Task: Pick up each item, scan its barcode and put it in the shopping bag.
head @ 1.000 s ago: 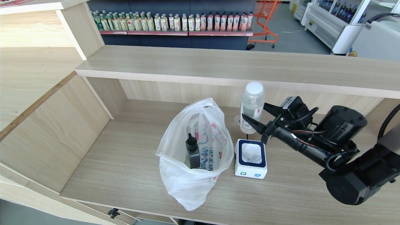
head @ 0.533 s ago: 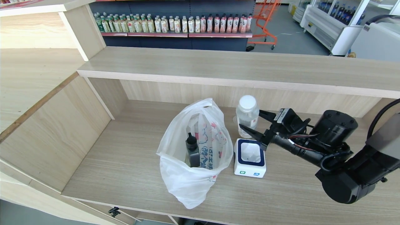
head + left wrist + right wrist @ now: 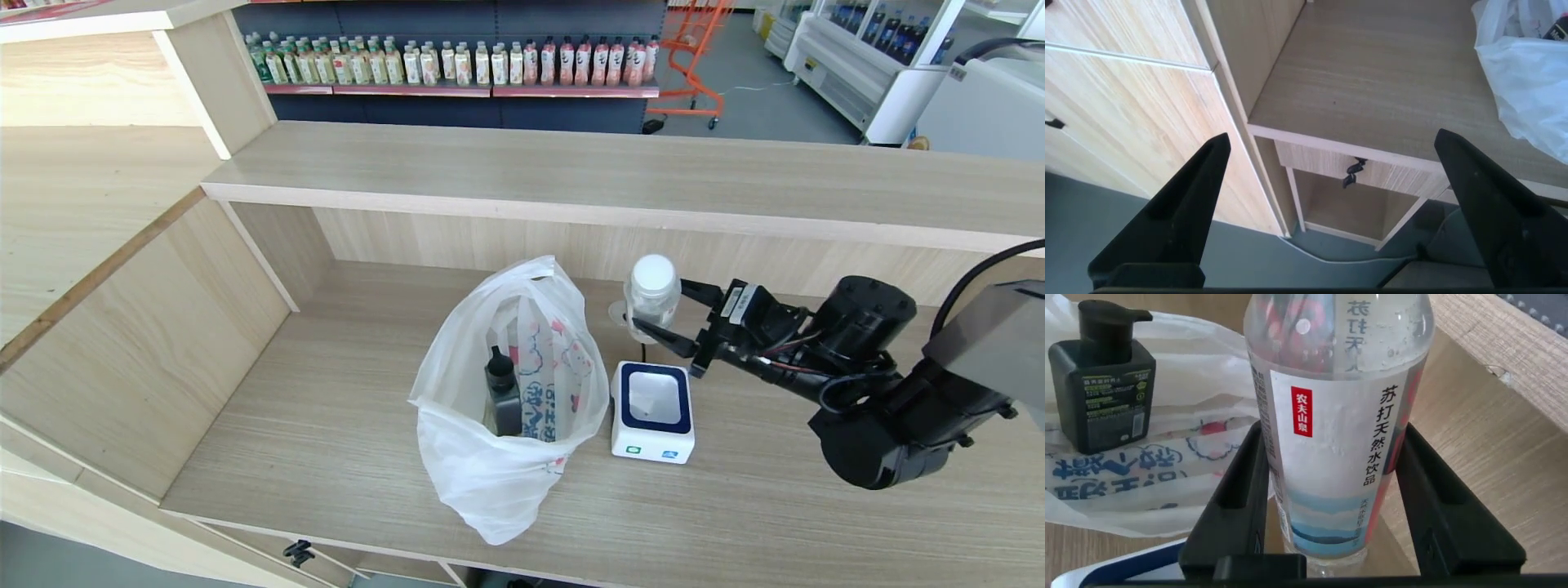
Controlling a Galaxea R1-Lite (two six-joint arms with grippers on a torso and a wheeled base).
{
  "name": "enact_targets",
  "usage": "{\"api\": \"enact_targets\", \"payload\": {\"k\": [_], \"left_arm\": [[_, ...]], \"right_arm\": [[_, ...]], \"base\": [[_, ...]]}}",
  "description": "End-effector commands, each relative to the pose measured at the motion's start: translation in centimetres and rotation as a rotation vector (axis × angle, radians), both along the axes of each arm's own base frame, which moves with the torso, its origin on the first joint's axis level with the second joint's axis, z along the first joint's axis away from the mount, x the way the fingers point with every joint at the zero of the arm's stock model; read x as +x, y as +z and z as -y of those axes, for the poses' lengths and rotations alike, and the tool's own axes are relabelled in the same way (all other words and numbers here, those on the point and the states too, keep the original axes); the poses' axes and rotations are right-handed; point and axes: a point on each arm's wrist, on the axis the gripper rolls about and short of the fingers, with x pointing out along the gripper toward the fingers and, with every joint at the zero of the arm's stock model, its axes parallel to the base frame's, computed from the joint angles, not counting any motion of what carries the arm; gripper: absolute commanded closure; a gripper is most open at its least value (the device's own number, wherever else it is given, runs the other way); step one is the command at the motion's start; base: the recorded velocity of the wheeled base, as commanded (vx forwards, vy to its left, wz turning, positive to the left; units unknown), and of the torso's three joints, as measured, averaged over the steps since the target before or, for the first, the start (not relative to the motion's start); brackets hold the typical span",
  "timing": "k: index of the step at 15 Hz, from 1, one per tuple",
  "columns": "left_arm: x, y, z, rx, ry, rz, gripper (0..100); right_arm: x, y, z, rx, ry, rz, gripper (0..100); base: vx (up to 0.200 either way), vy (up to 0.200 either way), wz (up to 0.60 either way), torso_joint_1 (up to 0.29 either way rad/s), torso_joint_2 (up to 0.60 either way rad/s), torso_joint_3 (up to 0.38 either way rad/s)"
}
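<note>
Water bottle (image 3: 653, 292) is upright, clamped between the right gripper's (image 3: 661, 304) 2 fingers, just behind the scanner (image 3: 653, 411) and right of the shopping bag (image 3: 490, 474). The left gripper's (image 3: 1333, 137) fingers are spread wide.

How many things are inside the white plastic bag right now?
1 that I can see: a black pump bottle standing in the bag. More could be hidden lower down behind the plastic.

Clear glossy plastic bottle (image 3: 1331, 416), thin translucent plastic bag (image 3: 490, 482), matt wood-grain counter (image 3: 326, 425) & glossy scanner (image 3: 653, 447).
</note>
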Motion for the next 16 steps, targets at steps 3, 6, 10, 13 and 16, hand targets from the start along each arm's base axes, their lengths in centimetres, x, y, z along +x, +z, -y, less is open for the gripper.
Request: {"api": "enact_targets", "payload": {"k": [3,6,10,13,16], "left_arm": [[0.0,0.0,0.0,0.0,0.0,-0.002,0],[0.0,0.0,0.0,0.0,0.0,-0.002,0],[0.0,0.0,0.0,0.0,0.0,-0.002,0],[0.0,0.0,0.0,0.0,0.0,-0.002,0],[0.0,0.0,0.0,0.0,0.0,-0.002,0]], "right_arm": [[0.3,-1.0,-1.3,-0.023,0.062,0.001,100],[0.5,-2.1,-1.1,-0.073,0.104,0.029,100],[0.8,-2.8,-0.8,-0.093,0.11,0.034,100],[0.9,-3.8,-0.8,-0.115,0.121,0.036,100],[1.2,-4.9,-0.9,-0.133,0.127,0.031,100]], "base": [[0.0,0.0,0.0,0.0,0.0,0.0],[0.0,0.0,0.0,0.0,0.0,0.0],[0.0,0.0,0.0,0.0,0.0,0.0],[0.0,0.0,0.0,0.0,0.0,0.0],[0.0,0.0,0.0,0.0,0.0,0.0]]}}
